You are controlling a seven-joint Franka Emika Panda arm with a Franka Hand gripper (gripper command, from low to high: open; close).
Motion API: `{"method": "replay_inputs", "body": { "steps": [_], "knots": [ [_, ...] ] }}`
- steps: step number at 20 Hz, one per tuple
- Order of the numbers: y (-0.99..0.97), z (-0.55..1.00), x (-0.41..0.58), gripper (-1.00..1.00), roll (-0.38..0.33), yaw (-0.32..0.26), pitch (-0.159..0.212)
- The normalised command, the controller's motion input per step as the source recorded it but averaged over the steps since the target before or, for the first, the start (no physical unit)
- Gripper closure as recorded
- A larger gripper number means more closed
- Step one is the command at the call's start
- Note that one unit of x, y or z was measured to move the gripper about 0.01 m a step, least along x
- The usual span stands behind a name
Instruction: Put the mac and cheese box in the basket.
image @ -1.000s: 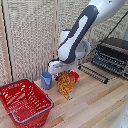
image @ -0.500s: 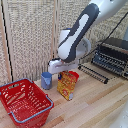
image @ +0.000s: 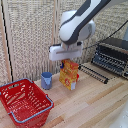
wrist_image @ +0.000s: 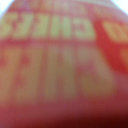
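My white gripper (image: 67,60) is shut on the top of the mac and cheese carton (image: 68,76), an orange-yellow box with red print. The carton hangs tilted, its bottom a little above the wooden table. In the wrist view the carton (wrist_image: 60,60) fills the whole picture as a blur of red and yellow letters, and the fingers are hidden. The red lattice basket (image: 11,95) with a grey-blue rim stands on the table toward the exterior view's left, below and apart from the carton.
A small blue cup (image: 46,80) stands on the table just to the exterior view's left of the carton, between it and the basket. A black wire-rack appliance (image: 112,57) sits at the exterior view's right. A slatted wall runs behind.
The gripper has risen with the carton in it. The carton has come up off the table and tilted slightly.
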Motion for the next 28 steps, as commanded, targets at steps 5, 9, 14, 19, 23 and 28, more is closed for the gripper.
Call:
{"method": "replay_inputs", "body": {
  "steps": [5,9,14,19,23,28],
  "knots": [
    [0.73,0.74,0.442,1.0,0.007,-0.057,-0.002],
    [0.82,0.65,0.329,1.0,0.02,-0.015,0.0],
    [0.8,0.75,0.209,1.0,0.06,0.0,0.019],
    [0.86,0.69,0.098,1.0,0.027,0.001,0.044],
    [0.97,0.25,0.007,1.0,0.0,0.0,0.091],
    [1.0,-0.03,0.042,1.0,0.0,0.004,0.172]
  ]
}}
